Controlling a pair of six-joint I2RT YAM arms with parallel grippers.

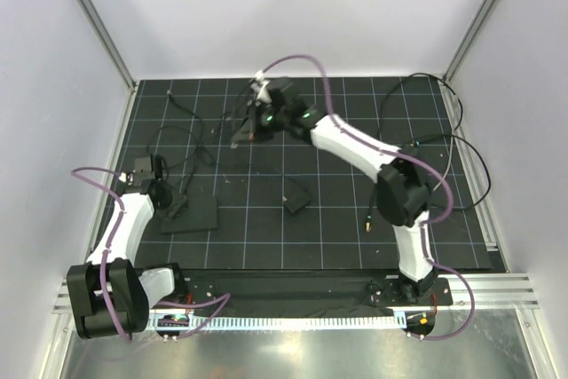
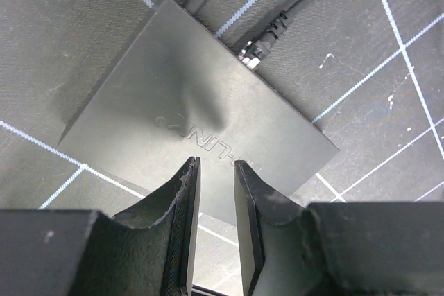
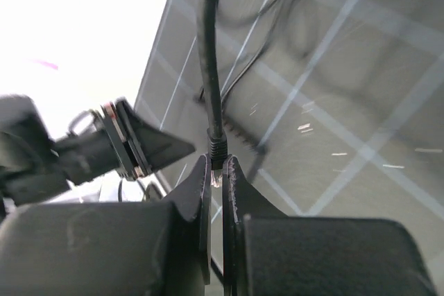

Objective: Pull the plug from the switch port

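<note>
The flat black switch box (image 1: 190, 216) lies at the left of the mat; in the left wrist view (image 2: 194, 109) its top shows raised lettering. Two cable plugs (image 2: 258, 45) sit at its far edge, where the ports are. My left gripper (image 1: 171, 204) (image 2: 216, 171) stands over the box's near part, its jaws a narrow gap apart with nothing between them. My right gripper (image 1: 250, 130) (image 3: 216, 164) is far from the box at the back of the mat. It is shut on a clear-tipped plug (image 3: 218, 150), whose black cable (image 3: 210, 53) runs up and away.
A smaller black square block (image 1: 295, 194) lies mid-mat. Thin cables (image 1: 182, 144) trail from the box toward the back left. More loose cables (image 1: 461, 157) loop along the right side, with a small connector (image 1: 367, 219) near the right arm. White walls enclose the mat.
</note>
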